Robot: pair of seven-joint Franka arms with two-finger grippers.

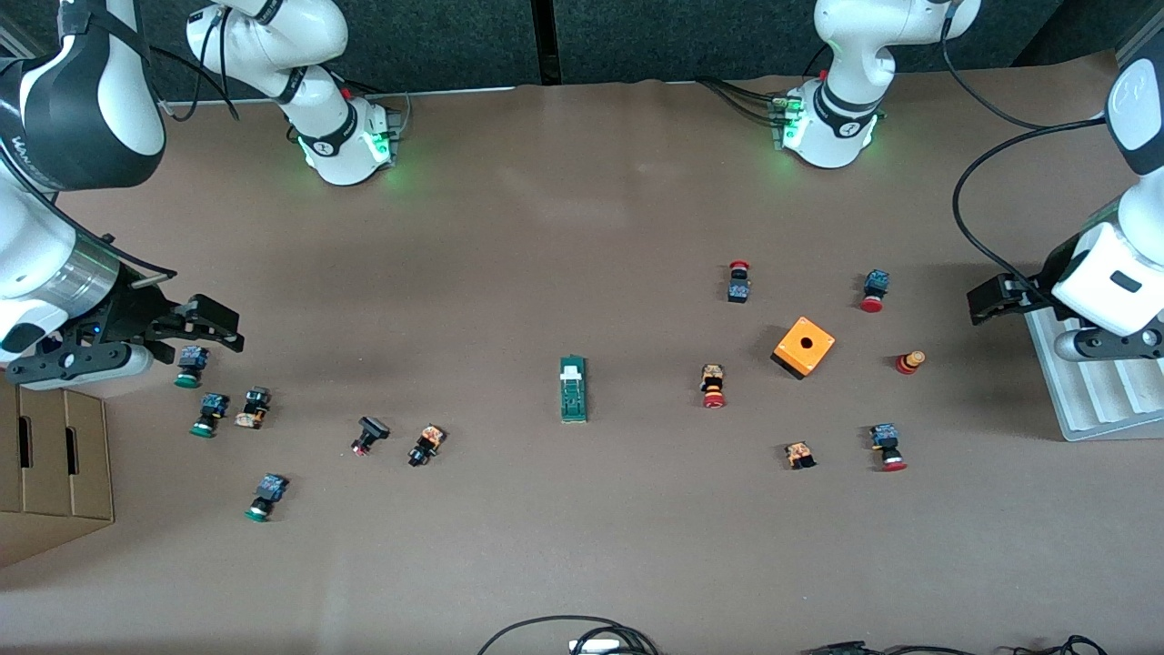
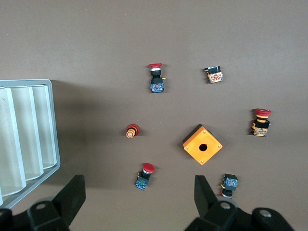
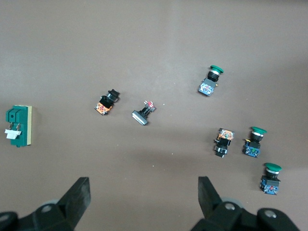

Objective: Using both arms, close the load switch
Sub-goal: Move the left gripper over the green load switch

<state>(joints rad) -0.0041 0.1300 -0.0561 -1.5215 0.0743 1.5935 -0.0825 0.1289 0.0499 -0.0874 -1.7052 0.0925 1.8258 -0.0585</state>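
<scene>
The load switch [image 1: 573, 389] is a narrow green block with a white slider at its end farther from the front camera. It lies in the middle of the table, and also shows in the right wrist view [image 3: 18, 126]. My right gripper [image 1: 218, 326] hangs open and empty over the right arm's end of the table, above a group of green-capped buttons [image 1: 191, 366]; its jaws [image 3: 144, 190] stand wide apart. My left gripper [image 1: 989, 300] hangs open and empty over the left arm's end, beside a white tray; its jaws [image 2: 139, 188] stand wide apart above a red-capped button [image 2: 144, 175]. Both grippers are well away from the switch.
An orange box with a hole [image 1: 803, 347] and several red-capped buttons [image 1: 713, 386] lie toward the left arm's end. Several green-capped and black buttons [image 1: 259, 497] lie toward the right arm's end. A white ribbed tray [image 1: 1091, 400] and a cardboard box [image 1: 45, 464] stand at the table ends.
</scene>
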